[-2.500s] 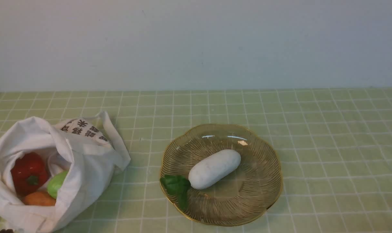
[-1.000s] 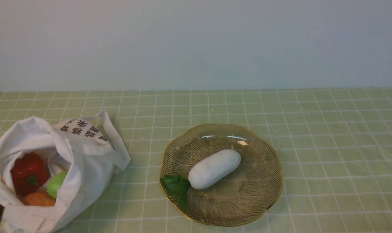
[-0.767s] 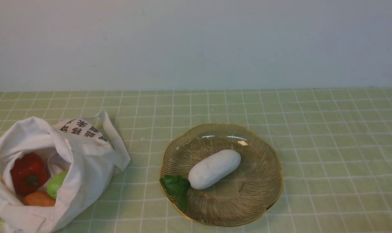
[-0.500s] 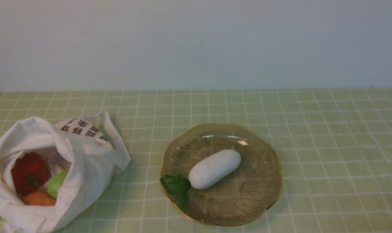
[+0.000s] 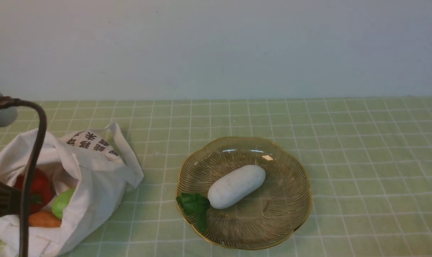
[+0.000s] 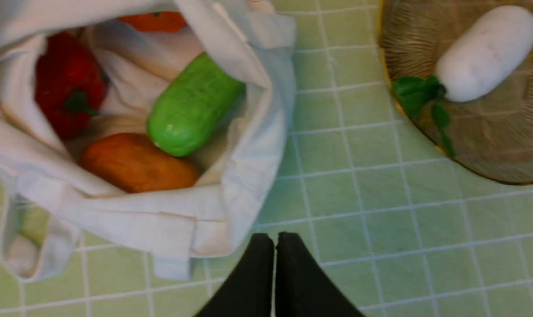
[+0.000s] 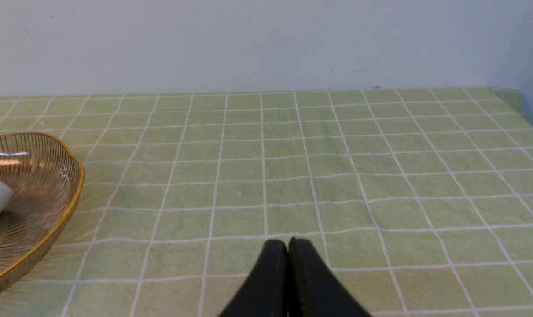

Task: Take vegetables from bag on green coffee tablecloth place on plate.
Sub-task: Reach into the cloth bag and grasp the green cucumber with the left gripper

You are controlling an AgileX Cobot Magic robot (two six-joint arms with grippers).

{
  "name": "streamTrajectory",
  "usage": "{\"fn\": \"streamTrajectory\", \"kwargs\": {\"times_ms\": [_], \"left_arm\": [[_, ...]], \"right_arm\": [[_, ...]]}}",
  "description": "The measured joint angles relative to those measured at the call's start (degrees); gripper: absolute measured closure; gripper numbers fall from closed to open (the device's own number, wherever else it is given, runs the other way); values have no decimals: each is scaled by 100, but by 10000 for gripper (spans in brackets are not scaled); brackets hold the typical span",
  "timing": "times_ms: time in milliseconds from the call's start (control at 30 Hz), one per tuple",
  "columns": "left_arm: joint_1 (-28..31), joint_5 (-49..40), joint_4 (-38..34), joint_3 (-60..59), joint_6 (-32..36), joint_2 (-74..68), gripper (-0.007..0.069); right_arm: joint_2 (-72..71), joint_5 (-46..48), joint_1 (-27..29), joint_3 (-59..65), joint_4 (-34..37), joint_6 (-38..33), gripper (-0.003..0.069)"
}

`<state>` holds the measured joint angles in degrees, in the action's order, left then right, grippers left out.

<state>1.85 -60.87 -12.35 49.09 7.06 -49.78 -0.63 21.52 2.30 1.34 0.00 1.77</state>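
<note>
The white cloth bag (image 5: 94,178) lies open at the front left of the green tablecloth (image 5: 362,150). Inside it are a red bell pepper (image 6: 68,83), a light-green cucumber (image 6: 193,105) and an orange oblong vegetable (image 6: 134,163). The amber plate (image 5: 301,185) sits at the middle and holds a white radish (image 5: 236,186) with a green leaf. My left gripper (image 6: 275,240) is shut and empty, above the cloth just outside the bag's mouth edge (image 6: 204,220). My right gripper (image 7: 288,244) is shut and empty over bare cloth to the right of the plate (image 7: 50,220).
My left arm (image 5: 1,200) and its black cable (image 5: 34,150) stand in front of the bag at the left edge of the front view. A second orange piece (image 6: 154,21) shows deeper in the bag. A pale wall runs along the back.
My left arm and its cable have come into the front view at the left edge, over the bag. The bag, vegetables and plate have not moved.
</note>
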Motion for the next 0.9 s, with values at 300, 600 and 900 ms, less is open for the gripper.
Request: {"fn": "streamTrajectory", "kwargs": {"times_ms": [300, 600, 900], "left_arm": [[0, 284, 697, 22, -87, -1198, 629], [0, 1330, 742, 22, 683, -2287, 466], [-6, 1755, 752, 22, 1377, -3162, 124]], "right_arm": [[0, 0, 0, 0, 0, 0, 675], [0, 0, 0, 0, 0, 0, 675], [0, 0, 0, 0, 0, 0, 675]]}}
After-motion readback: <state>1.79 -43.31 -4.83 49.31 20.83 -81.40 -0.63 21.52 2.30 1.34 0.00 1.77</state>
